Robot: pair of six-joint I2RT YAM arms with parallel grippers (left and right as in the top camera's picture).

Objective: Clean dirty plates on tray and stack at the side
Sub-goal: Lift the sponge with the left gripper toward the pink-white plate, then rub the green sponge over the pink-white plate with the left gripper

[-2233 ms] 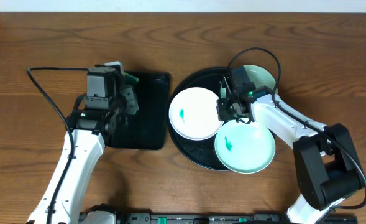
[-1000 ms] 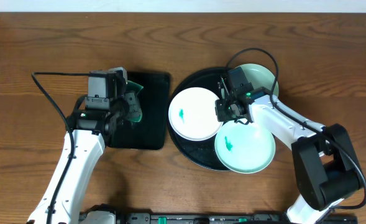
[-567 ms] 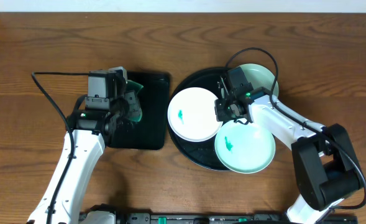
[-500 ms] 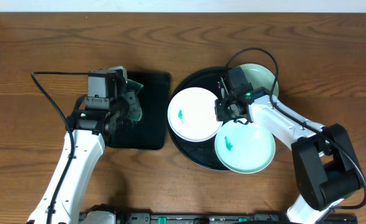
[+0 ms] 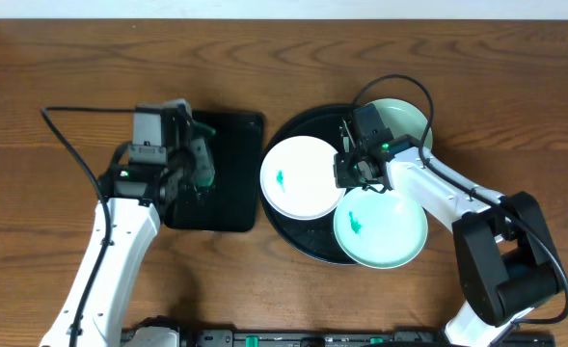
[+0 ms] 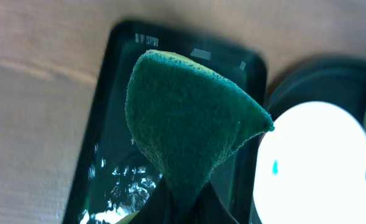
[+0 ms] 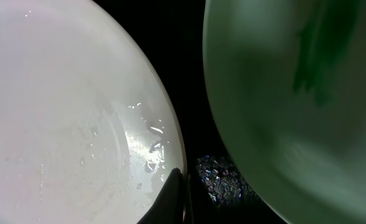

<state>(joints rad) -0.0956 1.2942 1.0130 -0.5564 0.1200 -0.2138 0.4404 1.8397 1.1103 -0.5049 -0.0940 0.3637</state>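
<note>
A white plate (image 5: 301, 176) with a small teal smear lies on the left of the round black tray (image 5: 308, 239). My right gripper (image 5: 346, 178) is shut on its right rim; the right wrist view shows the fingertips (image 7: 181, 186) pinching the white plate (image 7: 64, 112) edge. One mint plate (image 5: 385, 231) with a teal smear lies at the tray's front right, and it appears blurred in the right wrist view (image 7: 294, 93). Another mint plate (image 5: 404, 118) lies at the back, partly under the right arm. My left gripper (image 5: 200, 162) is shut on a dark green sponge (image 6: 189, 124).
A smaller rectangular black tray (image 5: 228, 193), wet inside, lies left of the round tray, under the sponge. In the left wrist view this rectangular tray (image 6: 108, 168) is to the white plate (image 6: 313, 162)'s left. Cables trail from both arms. Bare wooden table surrounds both trays.
My left arm has shifted slightly left with the sponge. The white plate has slid a little to the left in my right gripper's pinch.
</note>
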